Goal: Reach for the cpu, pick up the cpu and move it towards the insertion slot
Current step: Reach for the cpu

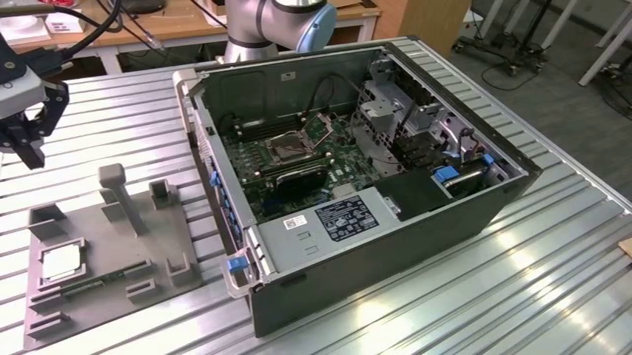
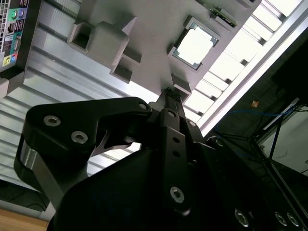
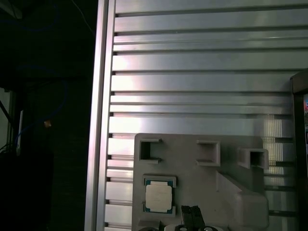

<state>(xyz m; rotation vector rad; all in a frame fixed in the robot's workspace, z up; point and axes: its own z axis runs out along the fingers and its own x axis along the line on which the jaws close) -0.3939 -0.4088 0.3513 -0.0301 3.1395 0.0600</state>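
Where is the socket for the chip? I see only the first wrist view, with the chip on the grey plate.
Observer: In the exterior view the socket lies on the green board inside the open computer case.
Operator: On which side of the plate does this case stand?
Observer: It stands at the exterior view's right of the grey plate, both on the ribbed metal table.
Operator: How is the gripper placed to the chip?
Observer: The gripper hangs in the air, higher than the plate and apart from the chip.

Claw (image 2: 171,92) near cpu (image 2: 195,45) on grey plate (image 2: 149,29)
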